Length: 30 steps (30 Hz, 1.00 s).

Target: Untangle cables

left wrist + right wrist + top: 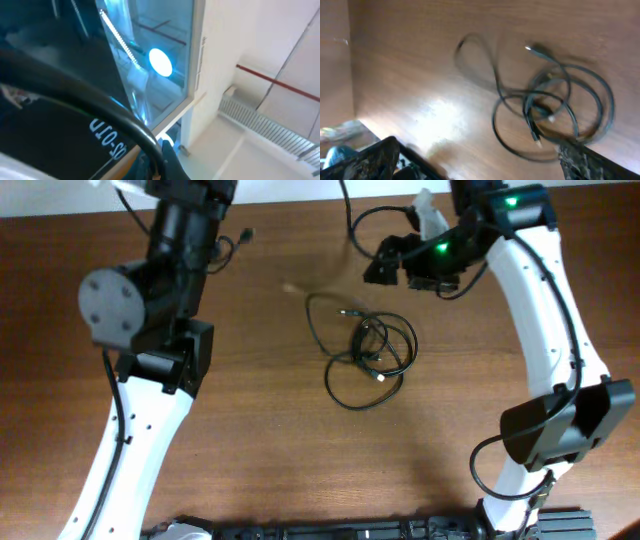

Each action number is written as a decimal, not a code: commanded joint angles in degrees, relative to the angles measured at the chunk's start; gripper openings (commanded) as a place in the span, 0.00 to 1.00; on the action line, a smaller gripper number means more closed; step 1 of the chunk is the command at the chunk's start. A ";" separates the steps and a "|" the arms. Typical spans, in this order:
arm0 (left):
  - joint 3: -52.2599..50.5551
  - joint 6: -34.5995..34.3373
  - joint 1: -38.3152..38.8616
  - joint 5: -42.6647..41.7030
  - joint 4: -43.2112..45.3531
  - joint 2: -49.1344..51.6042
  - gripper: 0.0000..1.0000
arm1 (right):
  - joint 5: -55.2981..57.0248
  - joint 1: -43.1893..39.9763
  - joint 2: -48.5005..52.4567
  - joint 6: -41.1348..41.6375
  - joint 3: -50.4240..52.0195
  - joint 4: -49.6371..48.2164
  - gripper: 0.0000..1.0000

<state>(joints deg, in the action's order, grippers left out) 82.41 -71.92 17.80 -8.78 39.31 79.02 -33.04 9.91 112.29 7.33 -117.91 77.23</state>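
The cables (366, 352) lie in the middle of the table as one loose tangle of thin black loops with small plug ends. One loop reaches out to the upper left. They also show in the right wrist view (550, 107). My right gripper (384, 262) hangs above and behind the tangle, apart from it. Its two fingers are spread wide and empty in the right wrist view (480, 167). My left arm (165, 270) is raised at the back left, far from the tangle. Its wrist camera faces the room, and a thick black cable (125, 125) hides its jaws.
The brown wooden table (250, 430) carries both white arms, left (130, 440) and right (550, 330). A dark rail (330, 530) runs along the front edge. A cable held up by my left gripper hangs at the back centre. The left wrist view shows a lit glass cabinet (160, 60).
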 commanded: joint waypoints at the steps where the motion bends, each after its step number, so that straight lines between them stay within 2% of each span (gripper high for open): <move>1: 0.79 -0.74 -0.52 3.85 -1.62 -0.74 0.00 | 4.17 3.74 3.45 2.45 1.16 -2.86 1.00; 3: 0.79 -0.74 -1.42 6.67 -3.19 -0.74 0.00 | 6.80 4.59 4.46 8.35 2.10 -4.48 0.99; 7: 0.79 -0.17 -3.67 7.04 -6.08 -0.74 0.00 | 6.71 4.66 5.84 10.16 2.62 -5.44 0.99; 11: 0.79 3.02 -5.64 9.07 -18.21 -0.72 0.00 | 6.73 4.76 5.86 10.14 2.62 -4.63 0.98; 13: 0.79 4.94 -6.23 17.53 -26.25 -0.55 0.00 | 6.80 4.76 5.90 10.10 2.69 -3.78 0.98; 16: 0.79 16.20 -6.25 28.35 -30.62 0.59 0.01 | 6.80 4.76 5.95 10.10 3.08 -3.54 0.99; 20: 0.79 35.93 -6.25 32.17 -33.35 2.58 0.00 | 8.24 4.74 5.95 9.88 3.28 -3.06 0.99; 22: 0.79 43.47 -6.25 32.15 -36.28 3.17 0.00 | 9.73 3.80 5.73 9.90 3.19 -2.67 0.99; 24: 0.79 47.45 -6.23 32.15 -42.07 3.15 0.00 | 9.16 1.92 5.29 9.90 2.64 -1.81 0.99; 30: 0.79 47.98 -5.70 29.55 -64.87 3.15 0.00 | 5.09 -6.84 4.11 9.90 1.62 1.70 0.98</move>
<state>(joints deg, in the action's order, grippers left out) 82.89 -28.34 11.81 22.04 -18.44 82.30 -26.52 7.14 118.26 17.08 -115.28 77.43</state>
